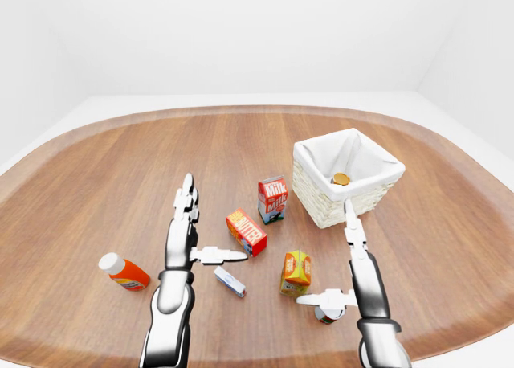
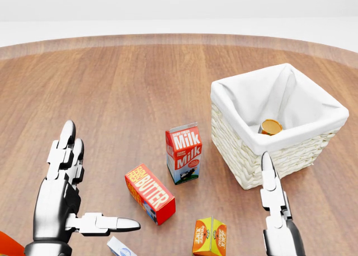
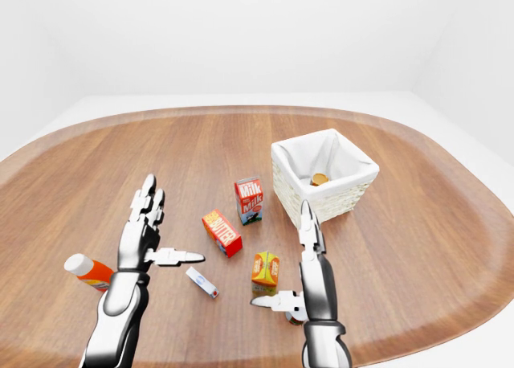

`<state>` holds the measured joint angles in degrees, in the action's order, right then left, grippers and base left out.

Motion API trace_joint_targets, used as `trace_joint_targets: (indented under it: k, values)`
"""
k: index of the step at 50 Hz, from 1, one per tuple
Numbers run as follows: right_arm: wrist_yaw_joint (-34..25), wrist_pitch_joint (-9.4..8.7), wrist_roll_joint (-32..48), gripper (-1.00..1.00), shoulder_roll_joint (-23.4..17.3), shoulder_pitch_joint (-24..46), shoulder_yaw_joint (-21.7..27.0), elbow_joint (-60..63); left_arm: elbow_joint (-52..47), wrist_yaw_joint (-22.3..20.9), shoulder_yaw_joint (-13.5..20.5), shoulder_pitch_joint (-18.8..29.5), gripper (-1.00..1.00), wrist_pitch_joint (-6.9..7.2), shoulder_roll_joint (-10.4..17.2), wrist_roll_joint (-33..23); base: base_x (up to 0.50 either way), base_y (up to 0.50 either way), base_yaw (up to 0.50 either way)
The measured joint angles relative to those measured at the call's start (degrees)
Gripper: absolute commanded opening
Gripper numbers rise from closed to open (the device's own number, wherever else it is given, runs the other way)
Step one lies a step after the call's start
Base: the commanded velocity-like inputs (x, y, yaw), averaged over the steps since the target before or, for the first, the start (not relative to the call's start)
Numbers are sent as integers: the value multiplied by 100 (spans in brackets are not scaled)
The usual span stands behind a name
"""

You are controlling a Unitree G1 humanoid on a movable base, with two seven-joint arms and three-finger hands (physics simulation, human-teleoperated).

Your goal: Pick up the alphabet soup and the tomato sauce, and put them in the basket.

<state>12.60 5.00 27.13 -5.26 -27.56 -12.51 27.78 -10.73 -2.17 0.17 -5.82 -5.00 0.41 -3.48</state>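
Nearest the robot, at the bottom of the left-eye view, the right hand [image 1: 353, 267] is hanging with its fingers spread wide and straight, gripping nothing, its thumb [image 1: 317, 300] jutting sideways over a small dark can with a red label [image 1: 328, 314] standing on the brown wooden table [image 1: 120, 167]. That can is probably the remaining task item, though its label is too small to read. The danger is here: the thumb is lying just above the can, so a careless drop could be tipping it or rolling it toward the table's near edge.

The small orange and yellow carton [image 1: 296, 271] is standing just beside the can, and closing fingers might be catching it instead.

The left hand [image 1: 183, 239] is likewise splayed and empty, its thumb pointing at the red rectangular butter box [image 1: 246, 232], with a flat white and blue packet [image 1: 230, 281] near it and an orange bottle with a white cap [image 1: 123, 272] lying well apart to the left.

Farther off, the red and white milk carton [image 1: 272, 199] is standing just beside the white cloth-lined wicker basket [image 1: 321, 207], risking a knock during carrying. Inside the basket an orange-topped can [image 2: 271, 126] is already resting.
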Motion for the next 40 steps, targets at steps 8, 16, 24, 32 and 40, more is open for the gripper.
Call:
trace_joint_targets:
  k: [8, 16, 24, 32, 40]
  values:
    - [199, 0, 77, 100, -96, -166, -111, -154, 3, 0, -1, -3, 100, 0, 0, 0, 0, 0, 0]
    - [408, 0, 143, 100, -207, -301, -228, -327, 5, 0, -1, -4, 100, 0, 0, 0, 0, 0, 0]
    - [527, 0, 177, 100, -283, -420, -286, -390, 6, 0, -1, -4, 100, 0, 0, 0, 0, 0, 0]
    - [662, 0, 219, 100, -359, -553, -303, -471, 6, 0, -1, -5, 100, 0, 0, 0, 0, 0, 0]
    - [744, 0, 253, 100, -399, -684, -267, -580, 5, 1, -1, -5, 100, 0, 0, -1, 0, 0, 0]
